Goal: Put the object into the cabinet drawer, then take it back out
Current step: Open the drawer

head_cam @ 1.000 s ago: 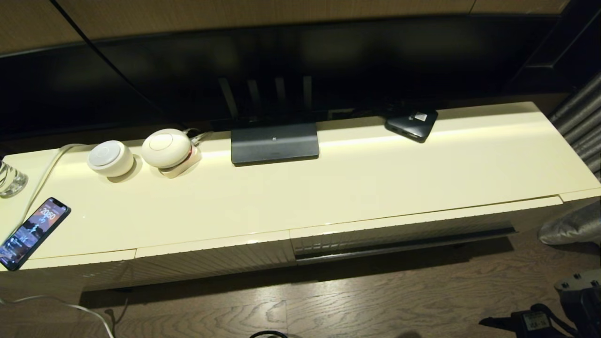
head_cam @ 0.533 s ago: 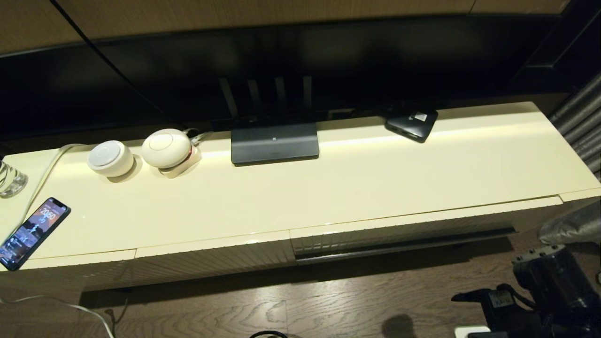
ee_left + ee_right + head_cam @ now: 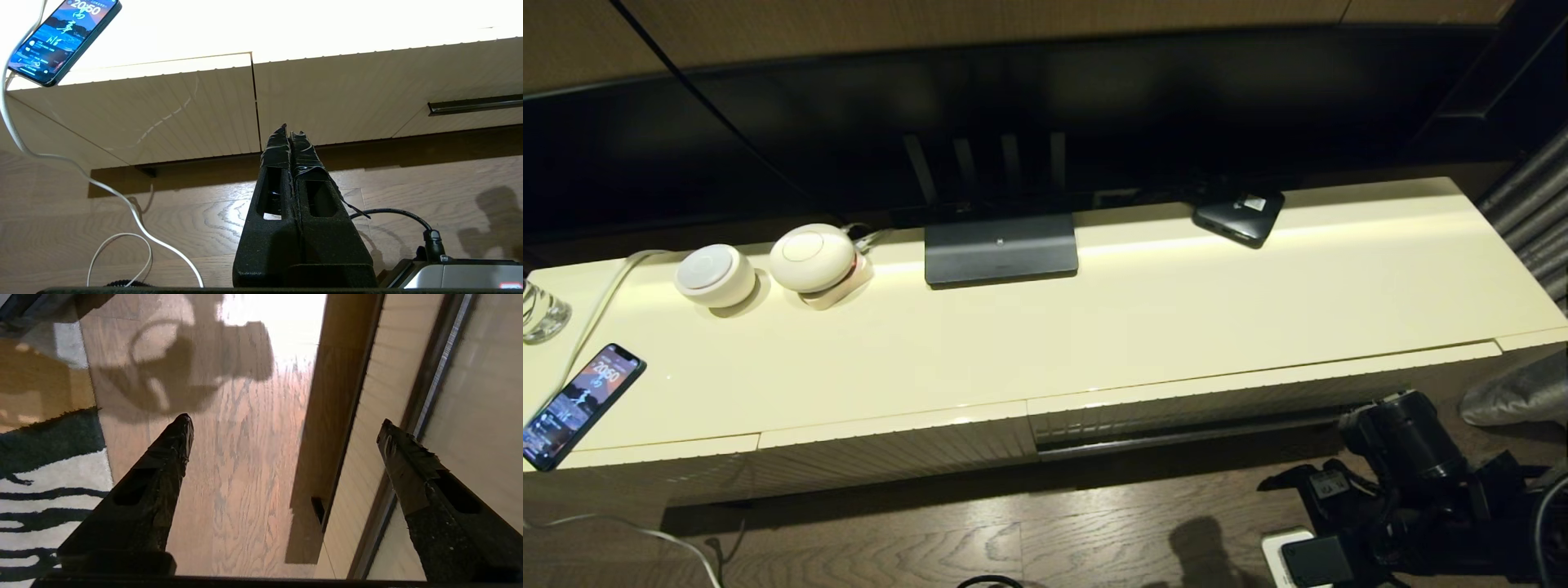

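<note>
The wide glossy cream cabinet drawer with a finely ribbed front [image 3: 1217, 406] sits nearly closed at the lower centre-right of the head view, a dark strip beneath it. No umbrella shows in any view. The right gripper [image 3: 286, 428], its black fingers [image 3: 163, 465] spread wide and empty, hangs over the brown wooden floor [image 3: 931, 539] beside the drawer front, at the lower right of the head view. The left gripper [image 3: 290, 132], fingers pressed together, rests low before the cabinet. A slim dark phone with a lit screen [image 3: 580, 404] lies at the left edge.

Closed cabinet drawer [image 3: 1225, 404] — right arm [image 3: 1413, 457] just beside it
</note>
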